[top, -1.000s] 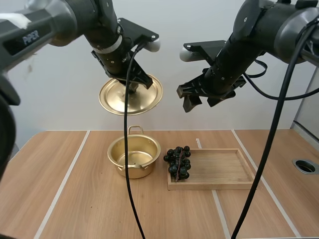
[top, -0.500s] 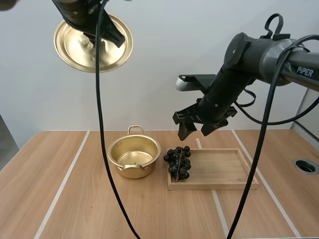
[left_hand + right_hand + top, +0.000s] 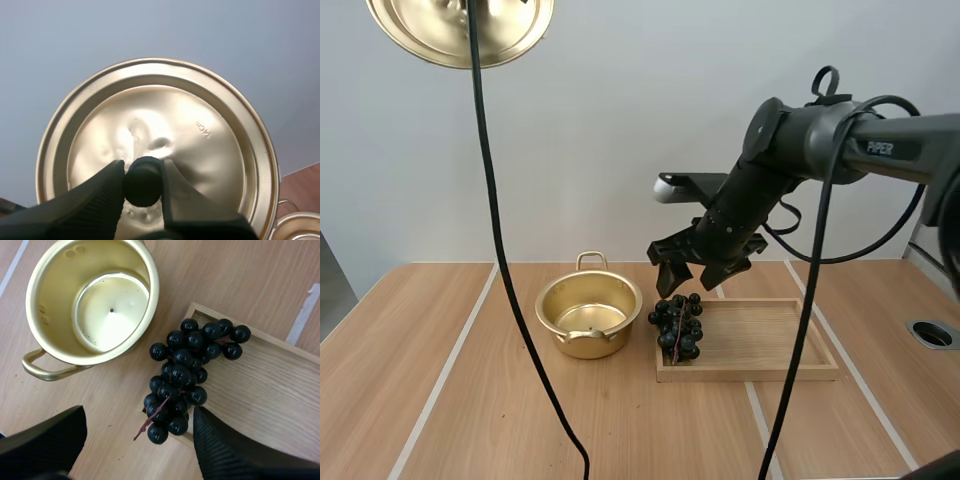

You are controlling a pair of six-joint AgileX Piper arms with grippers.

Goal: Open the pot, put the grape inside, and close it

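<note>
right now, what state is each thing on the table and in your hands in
pot: open, upright, empty
lid: off the pot, held up high by its knob
grapes: loose, lying on the tray end nearest the pot
tray: flat on the table beside the pot
left hand: shut on the lid's knob
right hand: open, just above the grapes

High view forward-down; right wrist nearer, sharing pot (image 3: 588, 344).
</note>
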